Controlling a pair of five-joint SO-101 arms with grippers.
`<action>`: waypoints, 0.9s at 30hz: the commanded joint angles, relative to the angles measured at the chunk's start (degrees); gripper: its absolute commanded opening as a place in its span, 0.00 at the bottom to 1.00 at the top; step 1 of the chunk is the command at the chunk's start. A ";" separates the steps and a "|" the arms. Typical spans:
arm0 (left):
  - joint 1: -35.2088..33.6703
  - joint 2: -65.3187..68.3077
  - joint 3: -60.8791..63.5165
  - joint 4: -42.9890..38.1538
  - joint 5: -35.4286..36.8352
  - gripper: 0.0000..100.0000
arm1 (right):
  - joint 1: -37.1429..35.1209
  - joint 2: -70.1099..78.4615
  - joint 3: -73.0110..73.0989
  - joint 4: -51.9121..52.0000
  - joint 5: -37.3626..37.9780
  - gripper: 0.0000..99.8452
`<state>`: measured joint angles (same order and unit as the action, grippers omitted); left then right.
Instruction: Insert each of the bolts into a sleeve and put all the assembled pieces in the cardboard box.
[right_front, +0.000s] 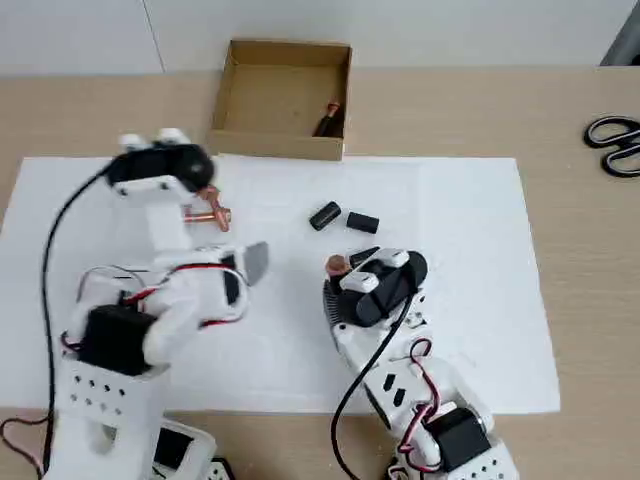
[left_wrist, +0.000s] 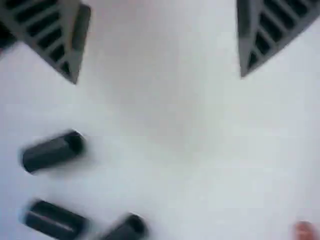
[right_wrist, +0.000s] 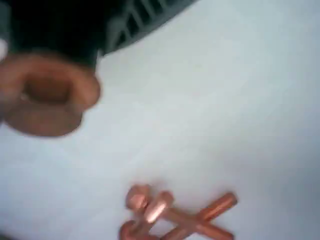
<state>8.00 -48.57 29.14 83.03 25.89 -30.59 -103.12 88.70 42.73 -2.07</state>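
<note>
black scissors (right_front: 612, 145) are lying on the wooden counter (right_front: 560, 100), near a white paper sheet (right_front: 470, 300).

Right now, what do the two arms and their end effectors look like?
The left arm and right arm are white plastic shells with black motors at the joints. A black cable runs along each, and red wires show lower down. The left end effector has grey, slotted, wedge-shaped fingers; the right end effector shows the same grey slotting.
</note>
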 joint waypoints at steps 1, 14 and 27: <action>-9.41 -0.18 -2.15 -0.09 -0.26 0.20 | 4.18 -0.04 -0.53 -1.01 -0.09 0.00; -27.16 -0.26 0.04 -0.70 -20.48 0.20 | 9.01 40.40 -31.65 -16.92 0.09 0.00; -27.08 -0.26 1.45 1.41 -22.33 0.20 | 11.82 92.26 -71.12 -39.25 -0.35 0.00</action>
<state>-18.90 -48.48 30.20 83.91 3.82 -18.73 -20.04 30.15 8.18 -2.07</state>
